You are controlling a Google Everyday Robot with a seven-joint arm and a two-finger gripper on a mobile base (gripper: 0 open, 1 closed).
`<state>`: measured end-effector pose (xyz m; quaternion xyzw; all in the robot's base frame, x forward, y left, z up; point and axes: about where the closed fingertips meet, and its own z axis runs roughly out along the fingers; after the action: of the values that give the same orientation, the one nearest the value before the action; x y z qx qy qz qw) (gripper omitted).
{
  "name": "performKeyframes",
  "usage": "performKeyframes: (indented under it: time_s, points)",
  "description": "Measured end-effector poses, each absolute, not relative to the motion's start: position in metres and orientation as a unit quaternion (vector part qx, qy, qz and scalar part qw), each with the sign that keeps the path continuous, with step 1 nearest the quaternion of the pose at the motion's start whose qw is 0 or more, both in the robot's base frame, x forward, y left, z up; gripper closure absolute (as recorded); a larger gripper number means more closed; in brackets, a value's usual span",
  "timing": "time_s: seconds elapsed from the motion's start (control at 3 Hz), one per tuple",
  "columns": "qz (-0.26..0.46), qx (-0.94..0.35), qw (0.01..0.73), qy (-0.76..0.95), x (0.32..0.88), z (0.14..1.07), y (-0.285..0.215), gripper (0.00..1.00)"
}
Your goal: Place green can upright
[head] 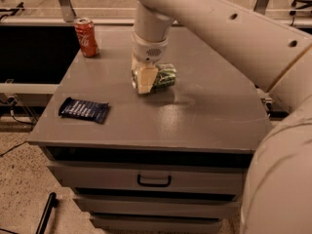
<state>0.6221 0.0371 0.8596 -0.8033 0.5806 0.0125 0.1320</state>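
Observation:
The green can (pixel 166 76) lies on its side near the middle of the grey cabinet top (pixel 204 116), its green and white label facing me. My gripper (pixel 145 80) hangs straight down from the large white arm and sits at the can's left end, down at the tabletop. A cream-coloured part of the gripper covers the can just in from its left end, and that end still shows. I cannot tell whether the can is gripped or only touched.
A red cola can (pixel 86 37) stands upright at the far left corner. A dark blue snack bar (pixel 84 109) lies flat near the front left edge. A drawer with a black handle (pixel 153 181) is below. The white arm fills the right side.

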Motion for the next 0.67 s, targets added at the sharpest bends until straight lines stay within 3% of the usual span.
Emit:
performKeyframes:
  time_s: [0.33,0.67]
  points:
    - [0.064,-0.774,0.191,0.601,0.632,0.891,0.008,1.00]
    - [0.126,-0.728,0.251,0.625,0.638,0.922,-0.025,1.00]
